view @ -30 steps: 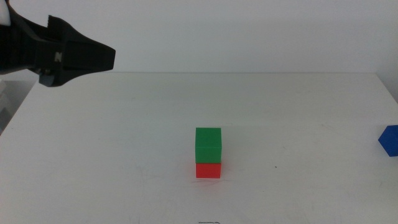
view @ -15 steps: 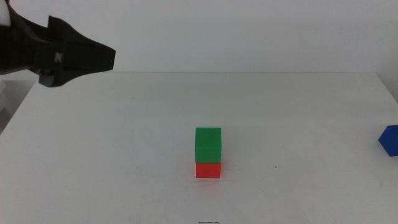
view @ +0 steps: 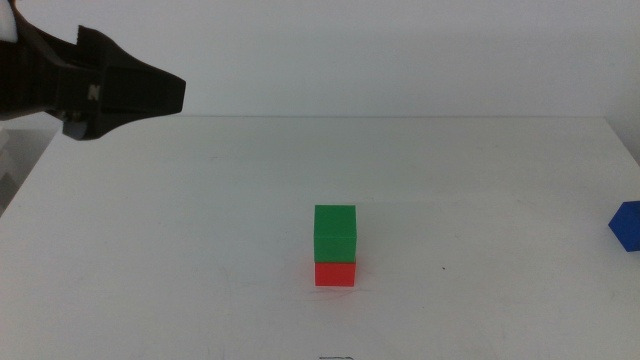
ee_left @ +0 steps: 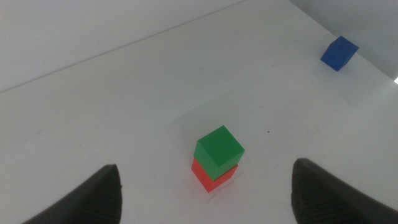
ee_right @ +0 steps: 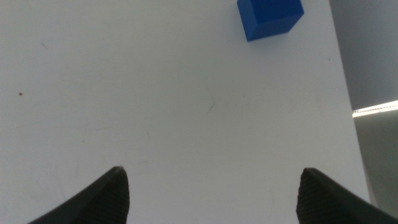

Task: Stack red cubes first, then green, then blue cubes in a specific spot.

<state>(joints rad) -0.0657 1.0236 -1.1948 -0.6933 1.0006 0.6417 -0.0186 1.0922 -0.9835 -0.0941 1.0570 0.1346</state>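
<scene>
The green cube [view: 335,232] sits squarely on the red cube [view: 335,273] near the middle of the white table; the stack also shows in the left wrist view, green cube [ee_left: 217,149] over red cube [ee_left: 208,178]. The blue cube [view: 627,224] lies alone at the table's right edge, cut off by the picture's edge. My left gripper [view: 176,94] hangs high over the far left, open and empty, well away from the stack. My right gripper [ee_right: 211,171] is open and empty over bare table, with the blue cube [ee_right: 269,15] a short way ahead. It is out of the middle view.
The white tabletop [view: 200,250] holds nothing but the cubes. Its right edge [ee_right: 342,93] runs close beside the blue cube, with a drop beyond. The far edge meets a plain white wall.
</scene>
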